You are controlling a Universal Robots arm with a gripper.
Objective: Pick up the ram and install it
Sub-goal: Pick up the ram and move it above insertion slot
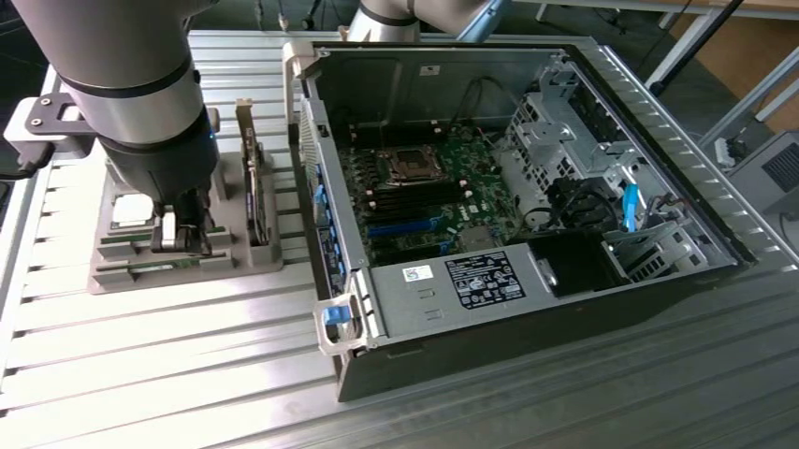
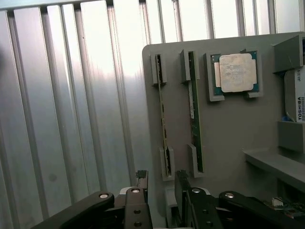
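As I judge it, none of the job is done yet; the ram (image 2: 163, 119) stands on edge in the grey holder (image 2: 238, 138), seated in its end brackets, and it is the stick farther from the processor chip (image 2: 237, 72); its twin (image 2: 194, 114) stands just beside it, between it and the chip, and is seated the same way. My gripper (image 1: 182, 236) hangs low over that holder at the exterior view's left; my jaws stand apart with nothing clamped between them; my fingers (image 2: 141, 191) sit either side of the ram's line at its near end, though I cannot tell whether they touch it. The open computer case (image 1: 413, 75) lies well apart at the exterior view's right, with its motherboard (image 1: 425, 187) exposed; the dark memory slots (image 1: 402, 199) look unfilled, but I cannot be sure. The grasp, the lift, the carry across and the seating in a slot are all left.
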